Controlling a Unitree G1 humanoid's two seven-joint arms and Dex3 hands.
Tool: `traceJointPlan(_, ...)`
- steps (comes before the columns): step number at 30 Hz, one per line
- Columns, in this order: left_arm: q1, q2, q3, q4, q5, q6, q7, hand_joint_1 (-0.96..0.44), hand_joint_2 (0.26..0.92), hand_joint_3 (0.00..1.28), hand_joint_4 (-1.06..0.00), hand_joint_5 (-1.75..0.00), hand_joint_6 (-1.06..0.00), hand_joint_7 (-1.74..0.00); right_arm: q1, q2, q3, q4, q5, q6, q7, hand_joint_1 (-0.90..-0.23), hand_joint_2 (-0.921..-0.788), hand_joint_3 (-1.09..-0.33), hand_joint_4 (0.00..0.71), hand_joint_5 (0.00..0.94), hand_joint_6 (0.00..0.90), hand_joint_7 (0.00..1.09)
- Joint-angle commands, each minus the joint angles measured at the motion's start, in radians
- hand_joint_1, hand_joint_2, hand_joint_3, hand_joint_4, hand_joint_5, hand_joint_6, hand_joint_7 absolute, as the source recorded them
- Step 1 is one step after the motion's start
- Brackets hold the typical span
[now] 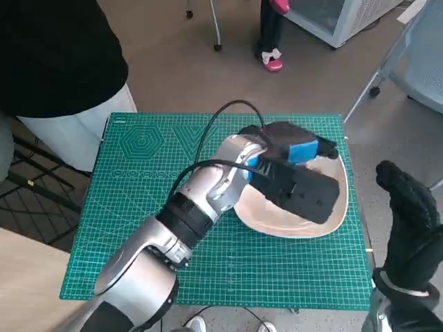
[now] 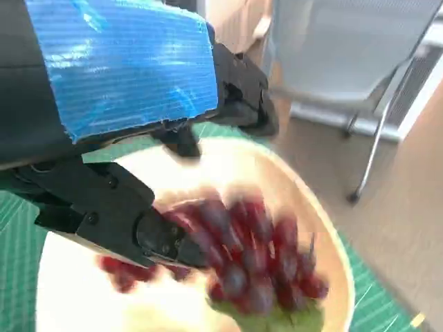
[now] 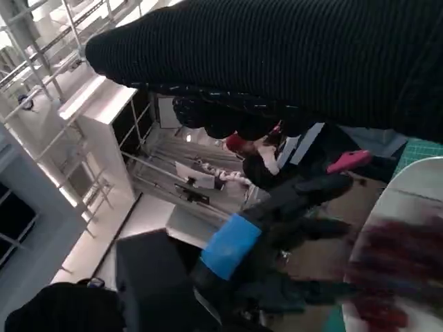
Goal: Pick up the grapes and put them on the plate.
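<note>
As seen mid-frame over the plate point(image 1: 332, 225): left robot hand point(image 1: 299, 151) releasing blurred red grapes point(image 2: 256, 252) above it; right robot hand point(image 1: 408, 204), lower right, empty, fingers apart, beside green-matted desk point(image 1: 138, 207).

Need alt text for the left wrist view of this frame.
A blurred bunch of dark red grapes lies over a pale plate, with the black, blue-taped left hand just above it. Green mat and a chair lie beyond.
</note>
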Motion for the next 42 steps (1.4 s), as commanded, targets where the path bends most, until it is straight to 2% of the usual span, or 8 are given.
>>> traceJointPlan(1, -0.016, 0.016, 0.017, 0.025, -0.037, -0.068, -0.015, -0.57, 0.862, 0.02, -0.01, -0.01, -0.13, 0.0, 0.012, 0.011, 0.012, 0.016, -0.01, 0.011, -0.011, -0.597, -0.921, -0.885, 0.38, 0.001, 0.124, 0.3)
traceJointPlan(6, 0.008, 0.044, 0.076, 0.061, -0.12, -0.18, -0.038, -0.58, 0.87, 0.02, 0.0, 0.0, -0.13, 0.0, 0.002, 0.014, 0.019, 0.031, -0.012, 0.005, -0.01, -0.599, -0.921, -0.884, 0.381, 0.001, 0.124, 0.3)
traceJointPlan(13, 0.077, 0.102, 0.189, 0.076, -0.246, -0.328, -0.011, -0.53, 0.883, 0.01, -0.02, -0.01, -0.16, -0.01, -0.015, 0.017, 0.03, 0.057, -0.012, -0.006, -0.008, -0.602, -0.921, -0.879, 0.384, 0.003, 0.124, 0.3)
traceJointPlan(21, 0.166, 0.123, 0.42, 0.162, -0.506, -0.442, -0.063, -0.54, 0.917, 0.07, -0.07, -0.02, -0.2, -0.02, -0.034, 0.018, 0.044, 0.089, -0.01, -0.018, -0.004, -0.607, -0.921, -0.87, 0.389, 0.004, 0.12, 0.29)
traceJointPlan(25, 0.227, 0.12, 0.536, 0.145, -0.646, -0.465, -0.105, -0.54, 0.92, 0.08, -0.09, -0.02, -0.22, -0.03, -0.043, 0.016, 0.047, 0.106, -0.001, -0.023, 0.003, -0.61, -0.921, -0.866, 0.391, 0.005, 0.122, 0.29)
traceJointPlan(32, 0.333, 0.119, 0.673, 0.077, -0.824, -0.471, -0.181, -0.45, 0.921, 0.12, -0.11, -0.01, -0.2, -0.01, -0.058, 0.009, 0.056, 0.122, 0.017, -0.021, 0.019, -0.612, -0.921, -0.861, 0.394, 0.006, 0.128, 0.28)
traceJointPlan(38, 0.414, 0.136, 0.758, 0.024, -0.949, -0.41, -0.278, -0.41, 0.921, 0.15, -0.09, 0.0, -0.17, 0.0, -0.077, 0.002, 0.066, 0.138, 0.041, -0.01, 0.044, -0.608, -0.921, -0.858, 0.398, 0.006, 0.134, 0.28)
traceJointPlan(42, 0.469, 0.14, 0.784, -0.012, -0.987, -0.396, -0.302, -0.4, 0.921, 0.16, -0.07, 0.0, -0.14, 0.0, -0.09, -0.004, 0.074, 0.15, 0.06, -0.002, 0.066, -0.605, -0.921, -0.857, 0.401, 0.007, 0.141, 0.27)
